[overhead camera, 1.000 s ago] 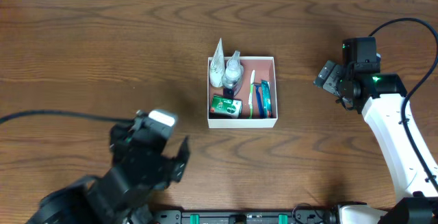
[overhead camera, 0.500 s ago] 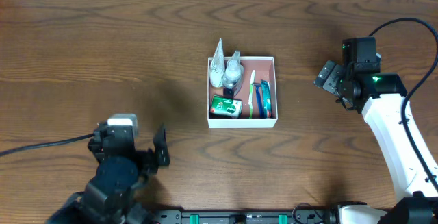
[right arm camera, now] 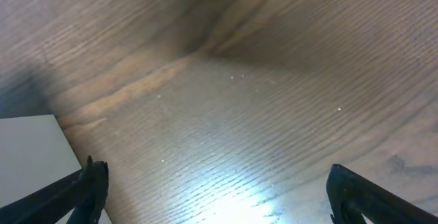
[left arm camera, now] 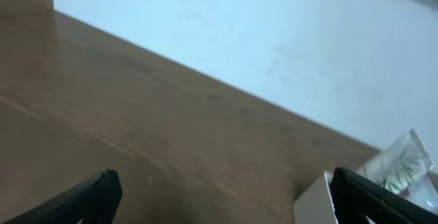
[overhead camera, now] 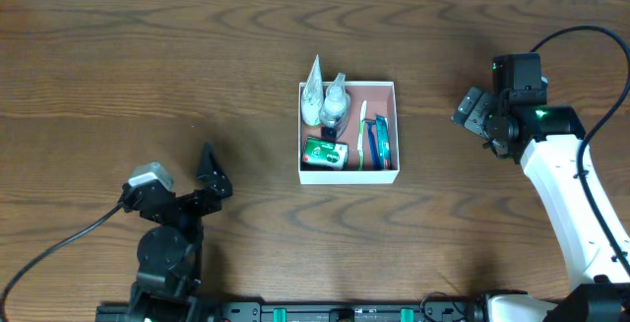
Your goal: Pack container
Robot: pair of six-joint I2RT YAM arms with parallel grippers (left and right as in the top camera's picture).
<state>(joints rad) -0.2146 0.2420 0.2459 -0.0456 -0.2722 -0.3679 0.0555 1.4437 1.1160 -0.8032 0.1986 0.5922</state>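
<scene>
Sitting flat with its open top up, the container (overhead camera: 345, 175) is square, so no long axis shows; its walls run parallel to the table (overhead camera: 148, 56) edges. It lies between the two sets of jaws, nearer the right gripper (overhead camera: 473, 115) than the left gripper (overhead camera: 205, 182). Inside, toothbrushes (overhead camera: 372, 137) lie front to back beside a green packet (overhead camera: 325, 152), a bottle (overhead camera: 335, 105) and a sachet (overhead camera: 314, 84) that pokes over the far wall. Both grippers' jaws stand wide apart, holding nothing.
</scene>
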